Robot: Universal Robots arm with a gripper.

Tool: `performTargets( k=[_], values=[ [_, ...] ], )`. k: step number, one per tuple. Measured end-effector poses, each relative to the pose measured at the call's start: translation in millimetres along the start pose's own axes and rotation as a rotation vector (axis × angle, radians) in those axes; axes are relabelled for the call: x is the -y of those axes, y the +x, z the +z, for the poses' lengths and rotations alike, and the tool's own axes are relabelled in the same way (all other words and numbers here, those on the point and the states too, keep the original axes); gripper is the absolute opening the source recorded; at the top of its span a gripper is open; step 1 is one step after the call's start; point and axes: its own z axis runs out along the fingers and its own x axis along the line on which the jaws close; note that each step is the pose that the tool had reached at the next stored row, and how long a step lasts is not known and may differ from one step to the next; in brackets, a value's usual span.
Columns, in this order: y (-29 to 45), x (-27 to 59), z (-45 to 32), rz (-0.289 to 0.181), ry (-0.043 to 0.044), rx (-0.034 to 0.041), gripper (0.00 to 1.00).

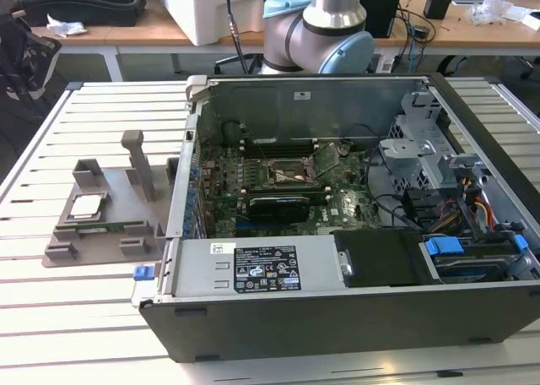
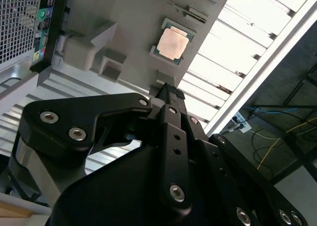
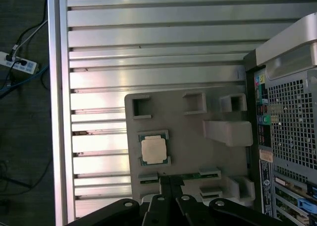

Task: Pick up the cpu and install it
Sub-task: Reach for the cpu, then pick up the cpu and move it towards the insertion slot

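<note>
- Exterior view's left: the cpu (image 1: 87, 205) lies flat in a pocket of the grey fixture plate (image 1: 105, 237), silver top up, thin green rim around it.
- That plate sits on the slatted bench (image 1: 76, 317), just beside the open computer case (image 1: 337, 322).
- The arm (image 1: 333, 18) rises behind the case.
- In both wrist views the pincer (image 3: 170, 178) (image 2: 168, 89) points toward the plate's edge, near the cpu but apart from it. Its fingers are clenched together, grasping nothing.
</note>
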Motion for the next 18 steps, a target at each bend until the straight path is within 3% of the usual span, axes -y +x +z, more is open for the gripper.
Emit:
performTargets(
  k=[7,8,12,13,16,17,18],
  values=[
    [0.2,0.0,0.0,0.000,0.0000,0.0001,0.11],
    [0.2,0.0,0.0,0.000,0.0000,0.0001,0.24],
    [0.3,0.0,0.0,0.000,0.0000,0.0000,0.36],
    [0.3,0.0,0.0,0.000,-0.0001,0.0000,0.48],
    [0.3,0.0,0.0,0.000,0.0000,0.0000,0.67],
    [0.5,0.0,0.0,0.000,0.0024,0.0002,0.67],
    [0.4,0.0,0.0,-0.017,0.0197,0.0005,0.67]
  ],
)
